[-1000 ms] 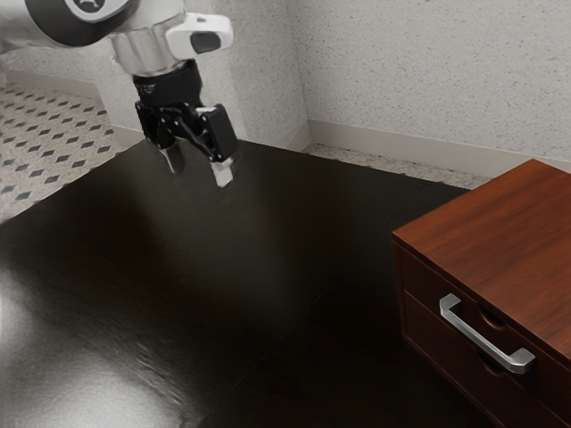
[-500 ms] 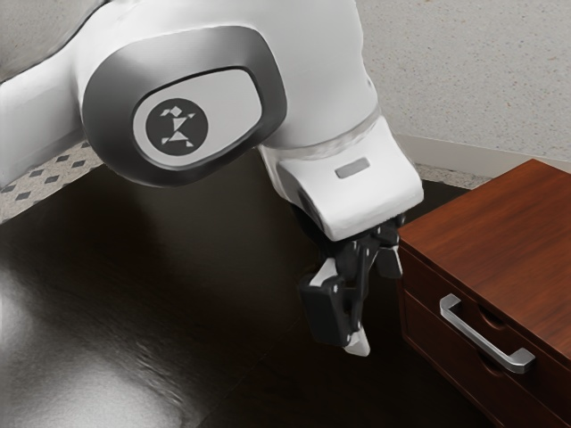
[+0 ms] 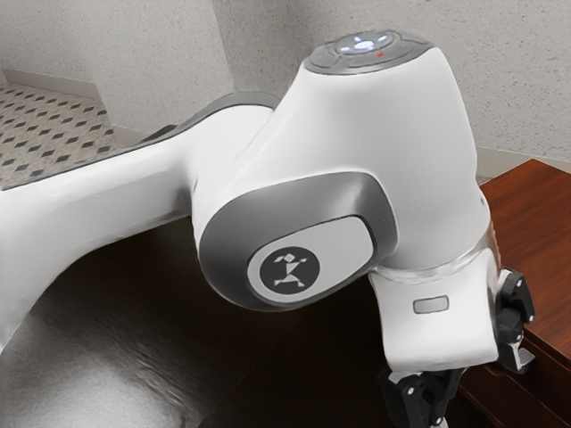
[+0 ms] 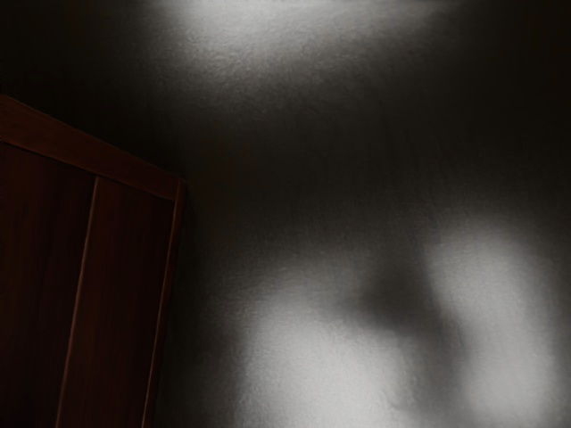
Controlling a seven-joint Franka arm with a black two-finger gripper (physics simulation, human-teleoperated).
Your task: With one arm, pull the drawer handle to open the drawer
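my arm (image 3: 357,178) reaches in from the exterior view's left and bulks across the middle, with the big white links close to the camera. my gripper (image 3: 419,403) hangs under the white hand at the near lower edge, pointing down toward the dark table (image 3: 116,357). both its fingers are at least partly in frame, set wide apart, but i cannot tell whether it has hold of anything. the drawer cabinet (image 3: 535,201), red-brown wood, sits on the table at the exterior view's right, its top showing past my wrist. my arm covers most of its front. the gripper is just beside that front, on its left side. touching or not, cannot tell. in the wrist view the drawer cabinet (image 4: 107,303) is a dark wood face close beside my hand, with an edge strip and one thin seam splitting it into two panels. cannot tell which panel is the drawer. beside it is glossy table (image 4: 375,178) with pale light patches. far behind are a speckled wall (image 3: 134,45) and a patterned tile floor (image 3: 45,120) at far left.
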